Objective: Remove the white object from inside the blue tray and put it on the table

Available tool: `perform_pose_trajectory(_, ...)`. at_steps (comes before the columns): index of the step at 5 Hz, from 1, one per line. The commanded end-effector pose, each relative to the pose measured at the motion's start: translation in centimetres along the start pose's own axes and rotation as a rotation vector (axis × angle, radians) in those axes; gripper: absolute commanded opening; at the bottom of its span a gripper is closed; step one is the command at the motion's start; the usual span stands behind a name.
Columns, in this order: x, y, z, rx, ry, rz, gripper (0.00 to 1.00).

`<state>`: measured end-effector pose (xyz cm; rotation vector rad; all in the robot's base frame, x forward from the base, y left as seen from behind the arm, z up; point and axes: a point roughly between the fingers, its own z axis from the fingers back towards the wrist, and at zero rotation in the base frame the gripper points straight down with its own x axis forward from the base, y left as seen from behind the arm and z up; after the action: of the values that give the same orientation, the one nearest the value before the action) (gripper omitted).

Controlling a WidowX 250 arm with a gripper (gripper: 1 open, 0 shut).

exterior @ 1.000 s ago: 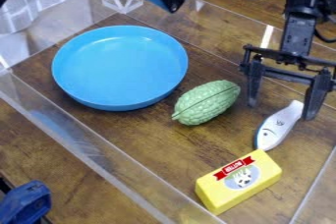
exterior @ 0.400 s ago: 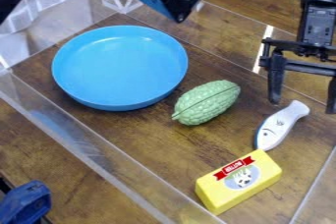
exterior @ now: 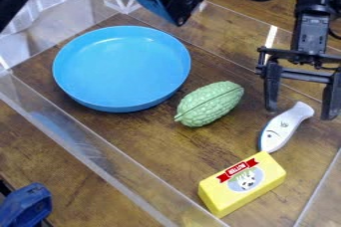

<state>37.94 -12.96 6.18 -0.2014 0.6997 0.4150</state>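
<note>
1. Table (exterior: 80,161): dark wood grain with a glossy clear-edged surface; bears every item below.

2. Blue tray (exterior: 80,92): large round shallow dish at about ten o'clock of the scene's centre. Its bowl shows nothing inside.

3. Gripper (exterior: 298,100): at three o'clock, hanging from a black arm, claw open with both prongs spread wide and nothing between them. The tips stand just above the tabletop, straddling the ground at twelve o'clock of item 6.

4. Green object (exterior: 209,104): oval, ribbed, gourd-like; lies on the table just beside the tray's rim at its four o'clock.

5. Yellow box (exterior: 241,183): white-labelled, at five o'clock, near the front edge.

6. White object (exterior: 281,125): slim, tapered, lying flat on the table at four o'clock, between the gripper and the yellow box and close to the box's far corner. It is well apart from the tray.

Handling note: judged from this layout, the grasp is still to come. The step in hand is the approach. Lower toward the white object with the prongs kept wide, so neither clips the white object's upper end or rolls it toward the box.
</note>
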Motion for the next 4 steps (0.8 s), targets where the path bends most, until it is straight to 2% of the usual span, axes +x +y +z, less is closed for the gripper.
perform_pose_trajectory(1, -0.5, 0.4, 1.2, -0.013, -0.014, -0.038, 1.00)
perform_pose_trajectory(2, -0.3, 0.6, 0.5, 0.013, 0.013, -0.068, 1.00)
perform_pose_trajectory(3, 0.5, 0.4, -0.1, -0.020, 0.018, -0.019, 1.00)
perform_pose_trajectory(4, -0.1, 0.0, -1.0, -0.018, 0.026, -0.007, 1.00)
